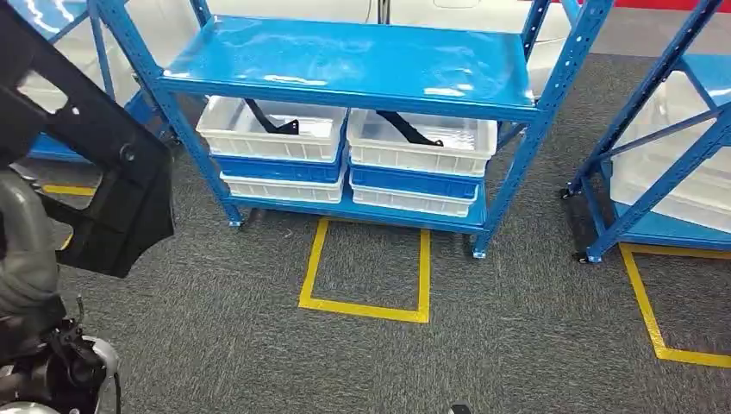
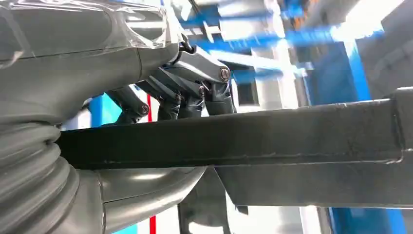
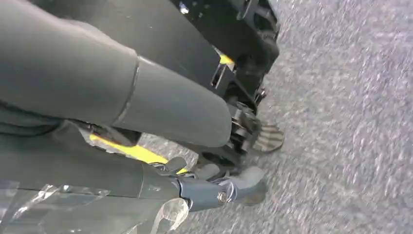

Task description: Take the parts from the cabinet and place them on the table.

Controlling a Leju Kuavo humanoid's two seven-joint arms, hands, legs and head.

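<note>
My left hand [image 2: 185, 92] grips a large black part [image 1: 103, 164], which I hold up at the left of the head view. In the left wrist view my dark fingers [image 2: 170, 100] curl over the part's long black bar [image 2: 268, 141], with the thumb beneath it. The blue cabinet [image 1: 345, 60] stands ahead. On its lower shelf are two white bins, and a black part lies in the left bin [image 1: 269, 121] and another in the right bin [image 1: 405, 127]. My right hand [image 3: 175, 112] hangs over the grey carpet, fingers apart and holding nothing.
A yellow taped square [image 1: 366, 306] marks the carpet in front of the cabinet. A second blue rack [image 1: 664, 155] with white bins stands at the right, with a yellow tape line [image 1: 646, 310] beside it. More white and blue bins are stacked under the top bins.
</note>
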